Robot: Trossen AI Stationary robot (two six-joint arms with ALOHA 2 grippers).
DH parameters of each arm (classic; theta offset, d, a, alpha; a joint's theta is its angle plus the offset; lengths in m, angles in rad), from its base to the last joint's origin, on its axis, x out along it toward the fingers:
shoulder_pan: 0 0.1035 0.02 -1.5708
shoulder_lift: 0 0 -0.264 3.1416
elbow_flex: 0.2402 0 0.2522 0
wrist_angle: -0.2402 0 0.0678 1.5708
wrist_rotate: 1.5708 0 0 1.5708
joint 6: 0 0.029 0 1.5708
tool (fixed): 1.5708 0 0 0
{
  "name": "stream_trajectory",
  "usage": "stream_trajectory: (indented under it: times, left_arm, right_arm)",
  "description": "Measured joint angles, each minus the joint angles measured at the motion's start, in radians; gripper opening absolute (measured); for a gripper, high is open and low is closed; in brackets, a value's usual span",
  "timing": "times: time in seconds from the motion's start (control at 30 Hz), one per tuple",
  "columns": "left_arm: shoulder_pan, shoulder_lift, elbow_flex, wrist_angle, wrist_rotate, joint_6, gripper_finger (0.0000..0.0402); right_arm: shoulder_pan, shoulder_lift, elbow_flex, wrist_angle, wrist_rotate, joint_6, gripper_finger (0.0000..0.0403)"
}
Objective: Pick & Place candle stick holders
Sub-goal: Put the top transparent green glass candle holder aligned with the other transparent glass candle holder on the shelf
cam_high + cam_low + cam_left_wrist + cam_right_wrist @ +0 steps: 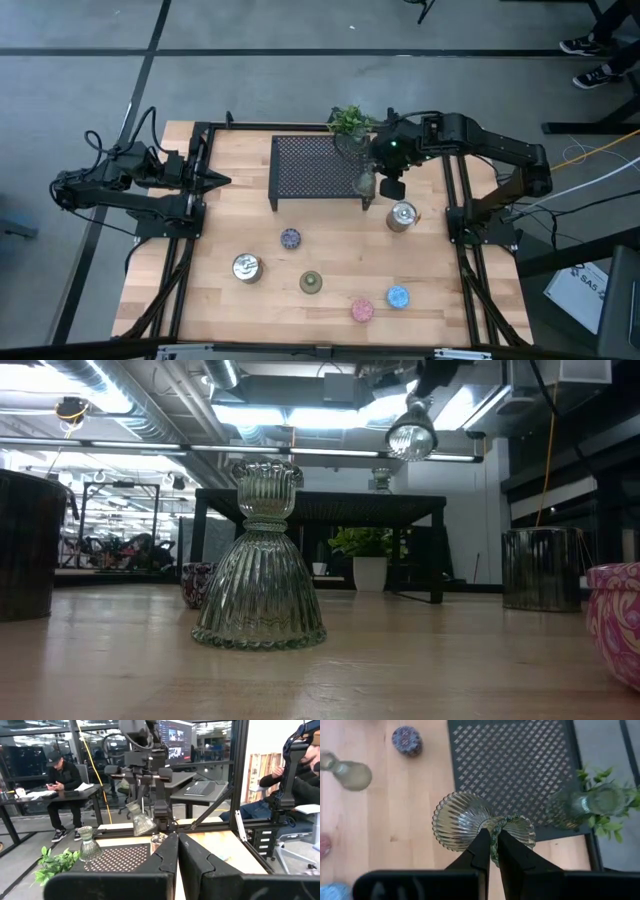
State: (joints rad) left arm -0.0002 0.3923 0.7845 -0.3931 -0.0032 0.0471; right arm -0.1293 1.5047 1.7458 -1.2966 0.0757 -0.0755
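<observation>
The right wrist view shows the ribbed olive-green glass candle stick holder (470, 822), a bell-shaped base narrowing to a thin waist and a small scalloped cup, held off the table just above the near edge of the black perforated metal rack (520, 765); the right gripper (492, 851) has its two dark fingers closed almost together on the rim of that cup, so the piece hangs tilted with its wide base swung outward. I judge it rigid, brittle and smooth, fairly heavy for its size with most of the weight in the base, so a rim pinch like this could let it pivot or slip; the narrow waist between cup and base looks like the surer place to grip, and it should be set down gently and upright. A second glass holder of the same shape (87, 843) already stands on the rack beside the small green leafy plant (350, 120), and a third (262, 560) stands upright on the light wooden table (220, 220), near a glittery purple round holder (290, 238), a shiny silver cylindrical one (401, 216) and others. The left gripper (215, 181) waits at the table's left edge with its fingers pressed shut on nothing.
</observation>
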Motion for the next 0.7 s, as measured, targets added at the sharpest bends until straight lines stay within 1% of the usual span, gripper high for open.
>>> stream_trajectory:
  times: [0.3,0.53,0.7]
  left_arm:
    - [0.0,0.0,0.0,0.0,0.0,0.0,0.0008]
    - [0.0,0.0,0.0,0.0,0.0,0.0,0.0006]
    - [0.0,0.0,0.0,0.0,0.0,0.0,0.0008]
  right_arm:
    - [-0.075,0.044,0.0,0.038,0.007,-0.035,0.0026]
    - [-0.09,0.086,0.0,0.045,0.01,-0.092,0.0026]
    - [-0.102,0.102,-0.001,0.042,0.058,-0.098,0.0026]
